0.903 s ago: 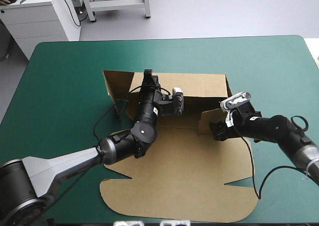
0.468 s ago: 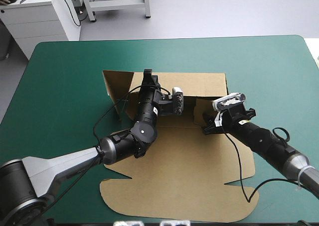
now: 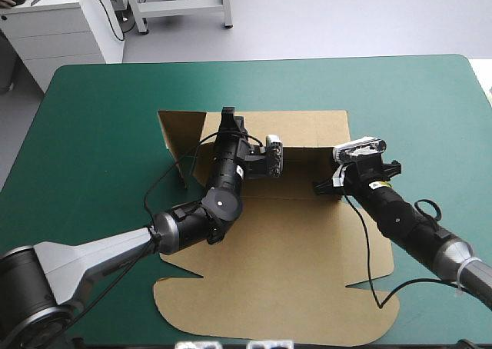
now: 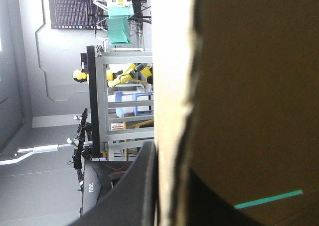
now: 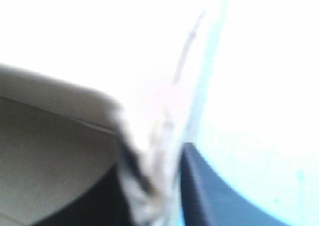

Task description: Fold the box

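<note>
At the far wall of the box [image 3: 277,272], your left gripper [image 3: 231,120] clamps it upright; your right gripper [image 3: 323,187] is closing on the side flap, likely to tuck it.

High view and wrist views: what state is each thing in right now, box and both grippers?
box: partly folded; far wall raised, near panel lying flat.
left gripper: shut on the box, at the far wall's top edge.
right gripper: closing on the raised right side flap.
</note>
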